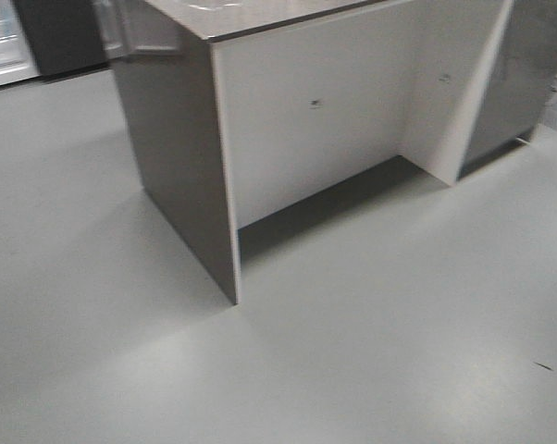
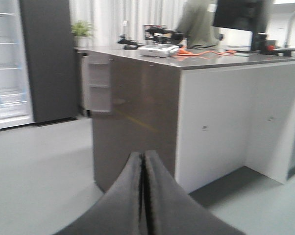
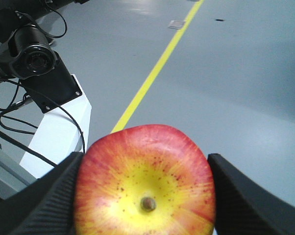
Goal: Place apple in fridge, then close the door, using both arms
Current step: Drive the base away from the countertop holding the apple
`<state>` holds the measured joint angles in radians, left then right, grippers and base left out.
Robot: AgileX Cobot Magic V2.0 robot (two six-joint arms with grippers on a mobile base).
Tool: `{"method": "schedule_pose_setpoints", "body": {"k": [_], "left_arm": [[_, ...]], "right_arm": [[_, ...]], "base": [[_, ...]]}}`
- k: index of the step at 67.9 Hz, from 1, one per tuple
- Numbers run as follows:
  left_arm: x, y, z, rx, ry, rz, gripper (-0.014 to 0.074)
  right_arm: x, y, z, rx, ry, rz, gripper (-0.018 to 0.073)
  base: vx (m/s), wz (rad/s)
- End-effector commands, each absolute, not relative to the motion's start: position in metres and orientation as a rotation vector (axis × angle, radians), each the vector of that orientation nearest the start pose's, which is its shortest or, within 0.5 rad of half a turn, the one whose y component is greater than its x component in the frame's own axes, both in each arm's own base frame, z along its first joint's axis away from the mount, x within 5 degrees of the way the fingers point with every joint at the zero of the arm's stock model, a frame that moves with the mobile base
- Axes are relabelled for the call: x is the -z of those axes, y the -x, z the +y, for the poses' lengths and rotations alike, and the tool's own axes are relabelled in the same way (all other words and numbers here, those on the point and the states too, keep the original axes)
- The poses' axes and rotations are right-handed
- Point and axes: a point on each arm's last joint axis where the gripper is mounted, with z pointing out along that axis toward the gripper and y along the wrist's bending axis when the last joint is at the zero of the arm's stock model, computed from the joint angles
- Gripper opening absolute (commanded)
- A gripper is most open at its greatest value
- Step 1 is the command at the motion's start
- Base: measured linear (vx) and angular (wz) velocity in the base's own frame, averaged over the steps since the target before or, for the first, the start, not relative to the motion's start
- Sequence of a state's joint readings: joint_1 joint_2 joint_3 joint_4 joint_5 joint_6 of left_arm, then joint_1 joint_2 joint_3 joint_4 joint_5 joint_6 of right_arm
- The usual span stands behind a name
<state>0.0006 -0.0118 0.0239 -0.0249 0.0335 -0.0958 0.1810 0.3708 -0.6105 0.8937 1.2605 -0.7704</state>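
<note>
**Right tool pinching apple, left tool pressed together**

We see the right tool pinching the apple, one finger on each side. The apple's dimpled stem end faces the camera. Under it is grey floor with a yellow line. A black camera on a white mount is at upper left.

The left tool has its fingers pressed together with nothing between them, and it points at the grey-and-white bench. Left of the bench we see the fridge with its white shelves showing. The door stands open, bins visible. The apple is in the tool, not in the fridge.
</note>
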Motion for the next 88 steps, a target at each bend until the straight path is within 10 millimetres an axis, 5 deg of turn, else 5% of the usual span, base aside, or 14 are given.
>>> {"method": "schedule_pose_setpoints", "body": {"k": [1,88], "left_arm": [[-0.2063,-0.0553,0.0000,0.104,0.091,1.448,-0.0006],[-0.2063,-0.0553,0.0000,0.104,0.091,1.448,-0.0006]], "right_arm": [[-0.3308,-0.0111,0.0741,-0.900,0.986,1.872,0.0196],[-0.3308,-0.0111,0.0741,-0.900,0.986,1.872,0.0196]], "base": [[-0.01,0.54],[0.06,0.41]]}}
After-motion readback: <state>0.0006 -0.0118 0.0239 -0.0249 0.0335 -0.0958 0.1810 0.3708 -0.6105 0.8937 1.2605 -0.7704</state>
